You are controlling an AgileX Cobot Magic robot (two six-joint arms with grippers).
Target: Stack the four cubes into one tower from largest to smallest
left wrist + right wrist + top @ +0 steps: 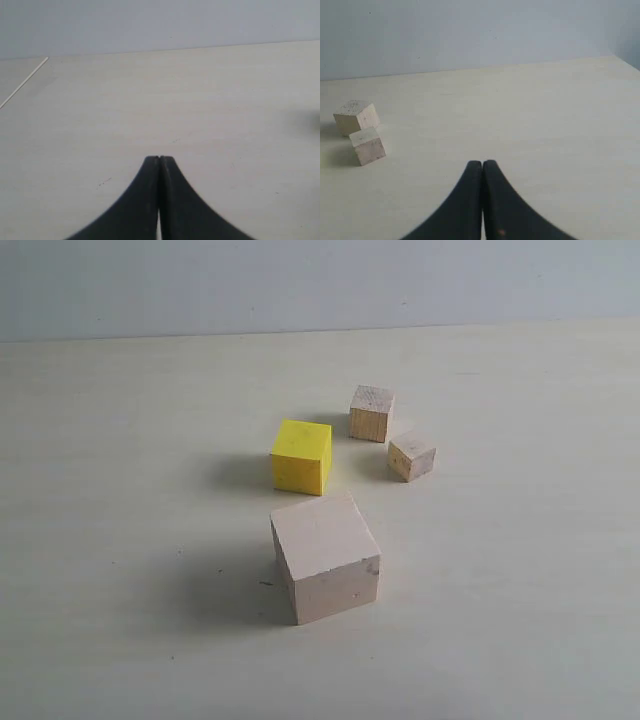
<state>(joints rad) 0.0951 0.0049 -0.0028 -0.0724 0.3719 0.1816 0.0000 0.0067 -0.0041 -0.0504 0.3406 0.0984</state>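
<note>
No tower is built yet. The four cubes are set singly on the table (120,440), none touching. The white cube (325,558) is nearest the exterior camera, the yellow cube (301,457) just behind it, and the far tan cube (371,413) and near tan cube (412,456) to the yellow one's right.

The left gripper (159,159) and right gripper (482,163) are pressed together, empty, above bare table.

The tan pair could be stacked in the wrong order, since their sizes differ little. As they lie close, one could be knocked while the other is gripped. The near one is turned askew and could be twisted by unaligned jaws. An off-centre placing could topple the column.

All are sharp-edged blocks: whitish wood with faint marks, matte yellow paint, bare grained wood. The table is pale and smooth.
</note>
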